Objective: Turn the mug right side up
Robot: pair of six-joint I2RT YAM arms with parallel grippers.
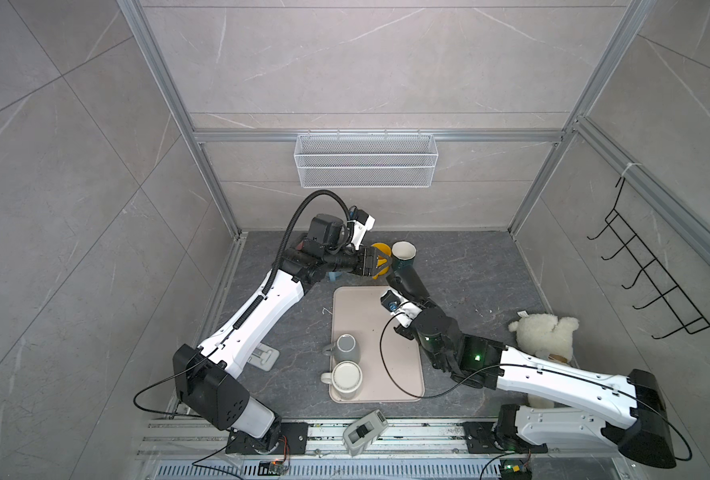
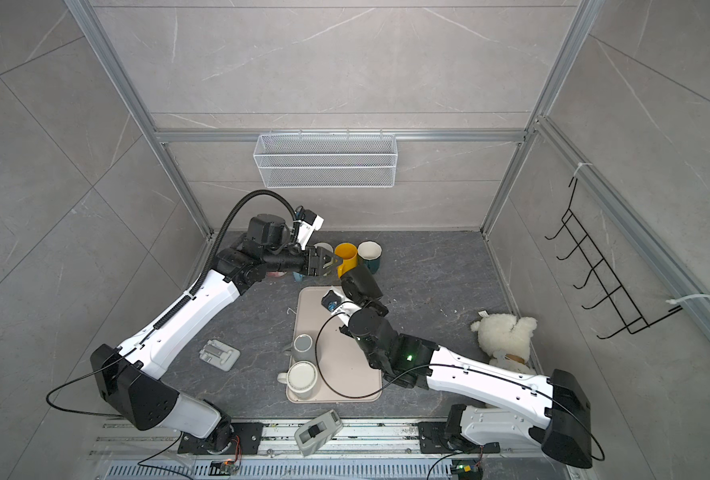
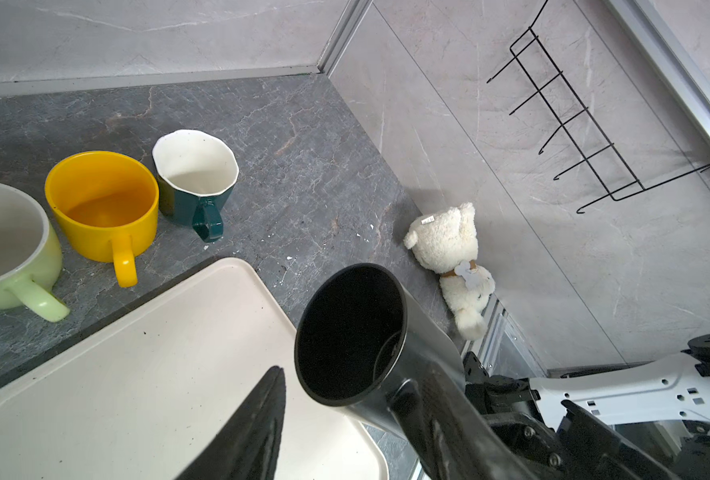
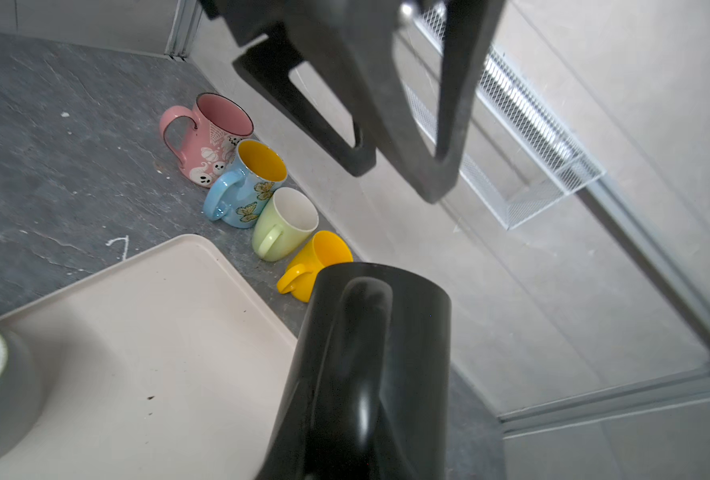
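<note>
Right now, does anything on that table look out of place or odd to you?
Yes. A white plush bear lies slumped by the right wall, the only toy among mugs. On the tray, a grey mug and a white mug stand upside down, while the mugs along the back wall stand upright.

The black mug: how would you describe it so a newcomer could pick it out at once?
Start at the beige tray in the middle of the dark table, then look to its far right corner. There the black mug is held tilted in the air by the right gripper. Unlike the yellow mug and the dark green mug standing near it, it is black inside and out.
</note>
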